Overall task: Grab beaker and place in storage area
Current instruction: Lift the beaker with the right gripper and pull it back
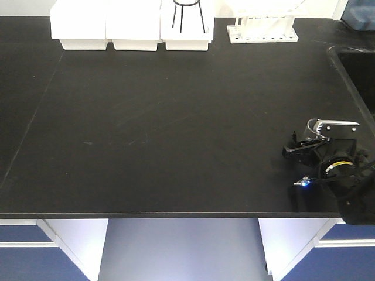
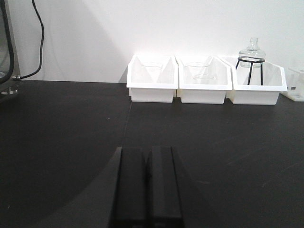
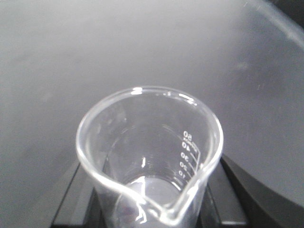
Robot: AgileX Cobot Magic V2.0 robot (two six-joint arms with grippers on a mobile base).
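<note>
The beaker [image 3: 151, 156], small clear glass with a pouring lip and white markings, fills the right wrist view and stands upright between the black fingers [image 3: 71, 199]. My right gripper [image 3: 149, 206] is shut on it above a black surface. In the front view the right gripper [image 1: 300, 151] hovers over the benchtop [image 1: 164, 129] near its front right corner; the beaker cannot be made out there. My left gripper [image 2: 148, 185] is shut with nothing between its pads, low over the black top. The storage area is out of view.
Three white bins [image 1: 132, 26] line the rear edge, one holding a glass flask on a black ring stand [image 2: 251, 52]. A white rack [image 1: 263, 26] stands to their right and a sink [image 1: 358, 70] sits at the far right. A black cable [image 2: 40, 38] hangs at the left.
</note>
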